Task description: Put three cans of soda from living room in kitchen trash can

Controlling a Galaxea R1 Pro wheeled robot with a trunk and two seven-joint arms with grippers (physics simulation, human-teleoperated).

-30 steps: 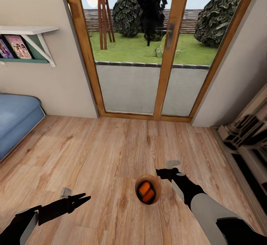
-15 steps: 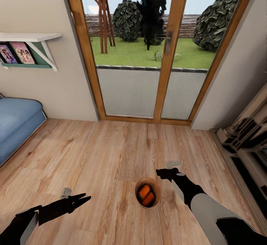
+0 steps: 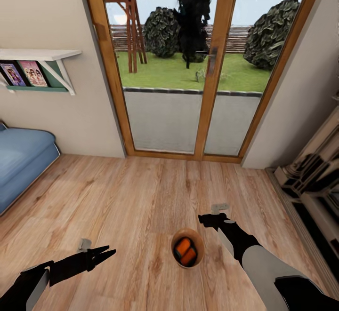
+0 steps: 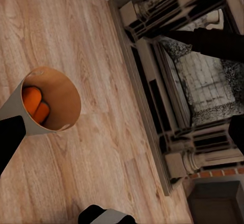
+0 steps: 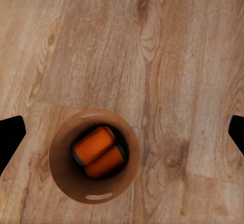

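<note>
Bin [image 3: 188, 247] upright on the living-room floor [image 3: 141, 198], two orange cans [image 3: 185, 250] inside, right claw [image 3: 207, 218] spread just beside, left claw [image 3: 106, 251] also spread, well apart; risk of tipping it.

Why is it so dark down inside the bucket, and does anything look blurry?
Right wrist view: the bucket walls shade the bottom, so dark gaps surround the orange cans. Head view: the garden is bright and looks blurry. Left wrist view: the fireplace has deep dark shadows.
</note>
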